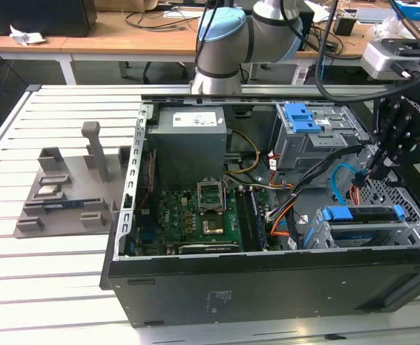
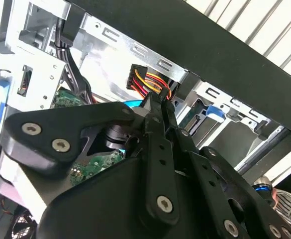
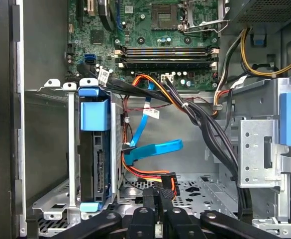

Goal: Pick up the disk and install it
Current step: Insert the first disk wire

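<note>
Pinching black power connector (image 3: 168,185) | tool (image 3: 161,200) closed | disk (image 3: 96,154) in bay

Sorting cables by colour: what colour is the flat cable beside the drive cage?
Blue; the flat cable shows best in the first wrist view.

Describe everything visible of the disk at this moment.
The disk sits in the metal drive cage inside the open computer case, standing on edge with its connector edge exposed. A blue plastic carrier frames it; its body looks dark. In the exterior view the gripper hangs above the cage, apart from the disk.
</note>
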Controlling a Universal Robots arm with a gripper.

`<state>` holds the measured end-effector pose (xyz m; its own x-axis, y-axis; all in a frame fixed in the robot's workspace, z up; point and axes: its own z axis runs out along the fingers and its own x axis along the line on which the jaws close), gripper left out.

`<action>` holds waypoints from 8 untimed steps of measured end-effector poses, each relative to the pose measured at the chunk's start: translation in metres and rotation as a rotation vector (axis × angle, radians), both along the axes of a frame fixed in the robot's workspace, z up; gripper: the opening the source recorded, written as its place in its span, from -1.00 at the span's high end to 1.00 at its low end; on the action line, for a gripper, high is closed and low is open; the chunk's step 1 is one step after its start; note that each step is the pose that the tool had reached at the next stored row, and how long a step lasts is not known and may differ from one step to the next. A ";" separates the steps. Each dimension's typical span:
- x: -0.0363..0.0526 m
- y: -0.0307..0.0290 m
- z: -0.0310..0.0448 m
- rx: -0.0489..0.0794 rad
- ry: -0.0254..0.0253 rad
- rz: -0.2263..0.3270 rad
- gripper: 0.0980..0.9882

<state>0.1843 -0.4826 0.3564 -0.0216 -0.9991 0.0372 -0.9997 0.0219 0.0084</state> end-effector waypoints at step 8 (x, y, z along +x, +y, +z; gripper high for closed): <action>-0.0099 -0.0111 -0.0018 -0.003 -0.0008 0.000 0.86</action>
